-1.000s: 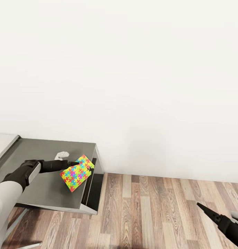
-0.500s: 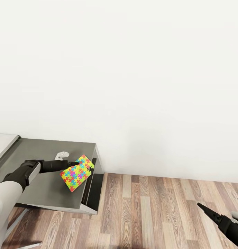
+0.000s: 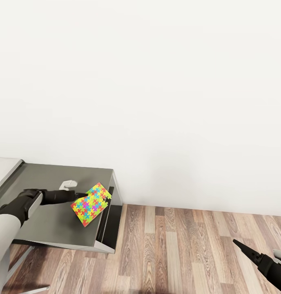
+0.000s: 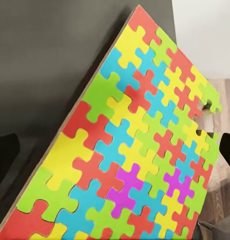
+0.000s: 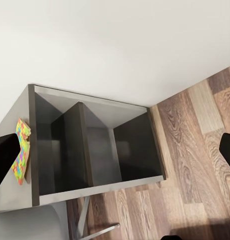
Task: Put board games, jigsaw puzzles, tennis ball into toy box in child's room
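Multicoloured jigsaw puzzle (image 3: 91,203) sits tilted at the lower-left bench's (image 3: 50,222) right edge, where the left end effector (image 3: 81,195), having drawn back slightly, touches its edge, grip unclear, so lifting seems unfinished; the right end effector (image 3: 241,248) idles over floor.

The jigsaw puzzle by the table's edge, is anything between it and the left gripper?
Nothing visible: the left gripper is already at the jigsaw puzzle, which is tilted up off the gray table.
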You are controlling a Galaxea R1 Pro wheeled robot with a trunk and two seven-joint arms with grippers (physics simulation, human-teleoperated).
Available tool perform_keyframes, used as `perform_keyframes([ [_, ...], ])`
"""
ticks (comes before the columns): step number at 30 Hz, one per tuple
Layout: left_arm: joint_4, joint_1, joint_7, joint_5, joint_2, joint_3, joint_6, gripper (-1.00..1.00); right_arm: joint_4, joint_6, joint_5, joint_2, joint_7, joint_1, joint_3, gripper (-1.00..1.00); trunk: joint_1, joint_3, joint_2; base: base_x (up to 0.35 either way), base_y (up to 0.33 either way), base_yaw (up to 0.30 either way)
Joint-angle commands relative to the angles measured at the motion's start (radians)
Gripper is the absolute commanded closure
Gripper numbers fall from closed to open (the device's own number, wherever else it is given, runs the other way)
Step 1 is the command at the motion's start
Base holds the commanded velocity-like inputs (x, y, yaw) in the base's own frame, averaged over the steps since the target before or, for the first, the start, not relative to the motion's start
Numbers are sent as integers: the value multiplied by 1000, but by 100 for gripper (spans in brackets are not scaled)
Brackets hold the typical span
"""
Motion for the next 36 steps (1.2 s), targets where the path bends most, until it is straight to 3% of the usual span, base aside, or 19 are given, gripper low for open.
perform_keyframes([
  [1, -1, -1, 1, 9, 2, -7, 7, -100, -1, 6, -3, 0, 0, 0, -1, -100, 1, -1, -2, 0, 0, 0],
  [17, -1, 0, 61, -5, -5, -10, 5, -100, -1, 5, -4, 0, 2, 0, -1, -100, 1, -1, -2, 0, 0, 0],
  [36, -1, 0, 56, -6, -9, -5, 9, -100, -1, 5, -4, 0, 17, 1, -1, -100, 1, -1, -2, 0, 0, 0],
])
